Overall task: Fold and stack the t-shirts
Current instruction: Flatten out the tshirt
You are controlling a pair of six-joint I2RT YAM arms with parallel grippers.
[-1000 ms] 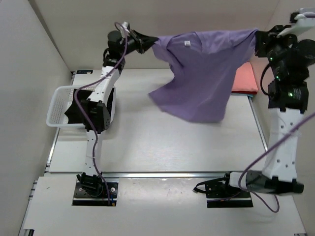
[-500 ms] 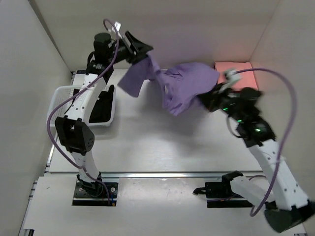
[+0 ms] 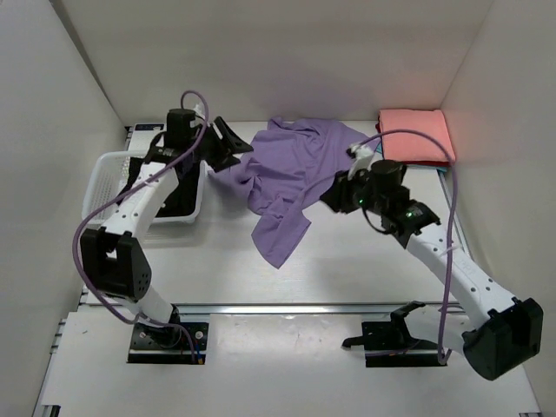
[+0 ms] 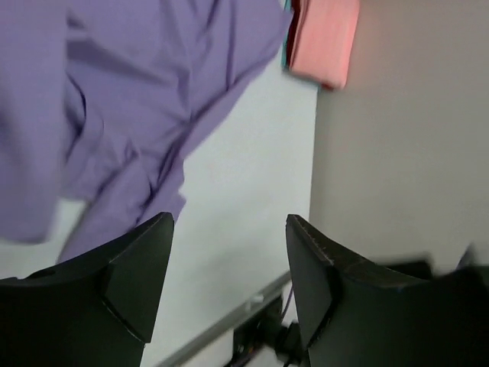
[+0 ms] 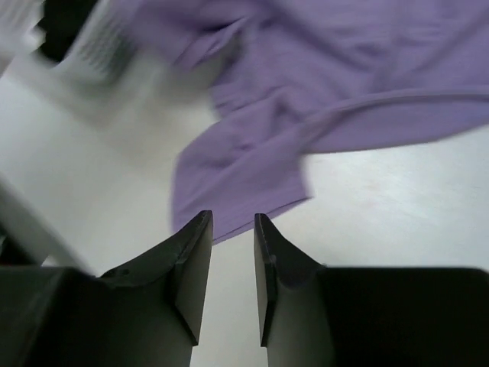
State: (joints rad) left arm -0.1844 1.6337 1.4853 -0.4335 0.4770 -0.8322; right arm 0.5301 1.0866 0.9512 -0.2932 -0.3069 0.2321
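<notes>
Lilac t-shirt (image 3: 287,178) lay crumpled on table (image 3: 365,261), long axis far-right to near-left. Left gripper (image 3: 240,148) spread, empty, at its left edge; right gripper (image 3: 328,195) narrowly parted, empty, at its right edge. Both about equally near.

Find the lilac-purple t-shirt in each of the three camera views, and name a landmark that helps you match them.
Top external: the lilac-purple t-shirt lies crumpled at the far middle of the table.
Left wrist: it fills the upper left.
Right wrist: it spreads across the top.
Landmark: the folded salmon-pink t-shirt shows in the top and left wrist views, the white basket in the top and right wrist views.
</notes>
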